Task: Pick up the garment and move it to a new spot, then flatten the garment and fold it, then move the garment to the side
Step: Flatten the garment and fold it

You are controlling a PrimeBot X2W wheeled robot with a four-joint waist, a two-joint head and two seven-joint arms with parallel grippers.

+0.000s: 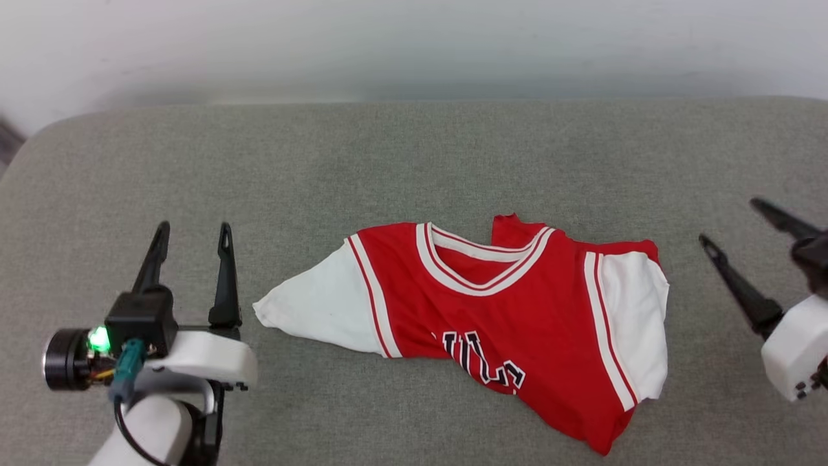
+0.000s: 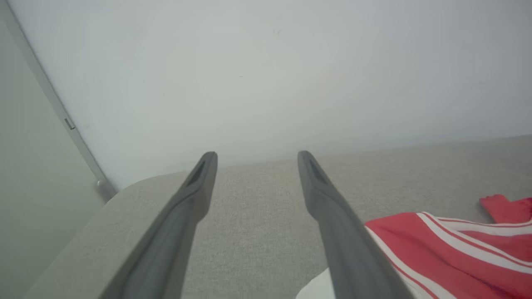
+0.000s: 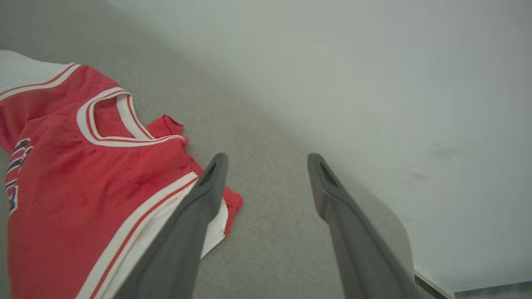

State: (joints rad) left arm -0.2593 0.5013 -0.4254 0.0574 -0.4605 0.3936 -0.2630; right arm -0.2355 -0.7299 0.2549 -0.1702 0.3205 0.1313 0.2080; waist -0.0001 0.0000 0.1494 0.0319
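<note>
The shirt is laid crumpled on the grey padded tabletop, between the two pincers and touched by neither. The left pincer is held apart and empty, with a white sleeve just off its right finger. The right pincer is likewise spread, with the other sleeve near its left finger. If only a sleeve is pinched, the body may be dragged into a bunch. The hem appears tucked under, so flattening could be spoiled.

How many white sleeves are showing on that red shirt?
2. One sleeve spreads at the left end of the shirt, near the left gripper; the other sleeve lies at its right end, near the right gripper. None seems hidden.
</note>
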